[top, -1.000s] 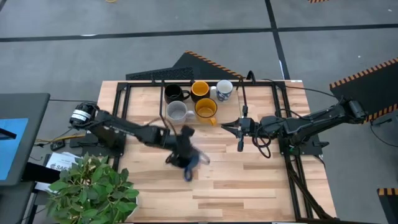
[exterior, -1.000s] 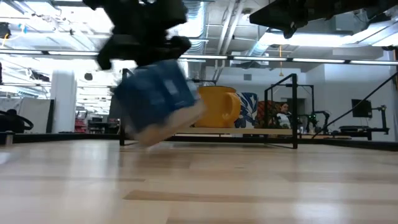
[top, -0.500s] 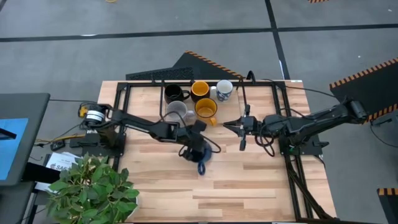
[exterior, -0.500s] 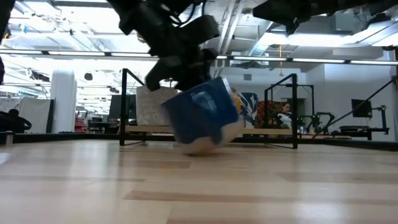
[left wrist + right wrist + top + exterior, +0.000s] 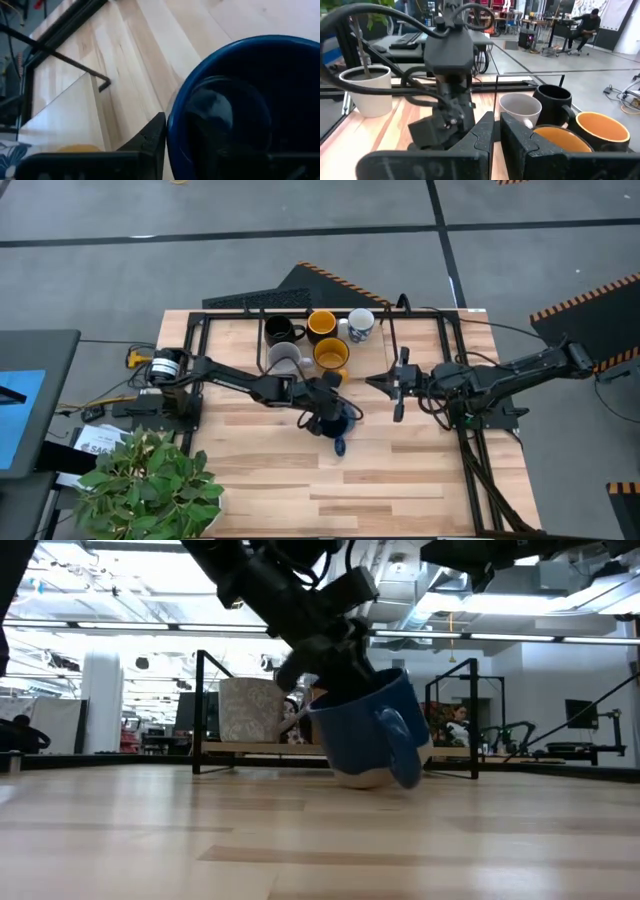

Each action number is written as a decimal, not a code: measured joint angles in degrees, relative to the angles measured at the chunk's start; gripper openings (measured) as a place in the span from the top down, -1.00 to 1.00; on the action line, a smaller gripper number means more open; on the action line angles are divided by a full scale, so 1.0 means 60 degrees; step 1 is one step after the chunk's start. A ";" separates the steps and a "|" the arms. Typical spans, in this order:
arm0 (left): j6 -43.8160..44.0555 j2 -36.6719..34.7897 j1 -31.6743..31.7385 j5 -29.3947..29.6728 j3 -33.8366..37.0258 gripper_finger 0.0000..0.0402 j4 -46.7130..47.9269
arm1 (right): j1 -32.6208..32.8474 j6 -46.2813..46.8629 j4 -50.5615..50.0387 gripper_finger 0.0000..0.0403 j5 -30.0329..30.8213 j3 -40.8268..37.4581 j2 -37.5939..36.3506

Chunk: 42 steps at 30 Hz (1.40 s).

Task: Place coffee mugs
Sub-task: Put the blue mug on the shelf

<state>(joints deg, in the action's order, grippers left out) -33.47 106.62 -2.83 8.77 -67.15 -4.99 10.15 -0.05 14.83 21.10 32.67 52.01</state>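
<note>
1. While the left gripper (image 5: pixel 330 412) reaches over the middle of the table (image 5: pixel 400 470), its jaws are clamped on the rim of the blue mug (image 5: pixel 372 737), one finger inside the cup.
2. Seen from table height, the blue mug is tilted, its handle toward the camera and its base at or just above the wood; contact cannot be judged.
3. Five more mugs are grouped at the far edge: black (image 5: pixel 280 331), grey (image 5: pixel 285 359), two yellow ones (image 5: pixel 322 325) (image 5: pixel 331 354), and white (image 5: pixel 360 326).
4. Just right of the blue mug, the right gripper (image 5: pixel 396 383) hovers above the table with its jaws together, holding nothing.
</note>
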 joint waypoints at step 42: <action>0.2810 -0.4412 -0.0244 -0.0038 0.2105 0.03 -0.0027 | 0.0012 0.0770 -0.0960 0.72 -0.0021 0.0005 0.0301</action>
<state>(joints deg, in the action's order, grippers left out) -16.61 80.15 -4.29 8.54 -54.53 -5.15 10.22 4.56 9.07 20.98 32.69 53.81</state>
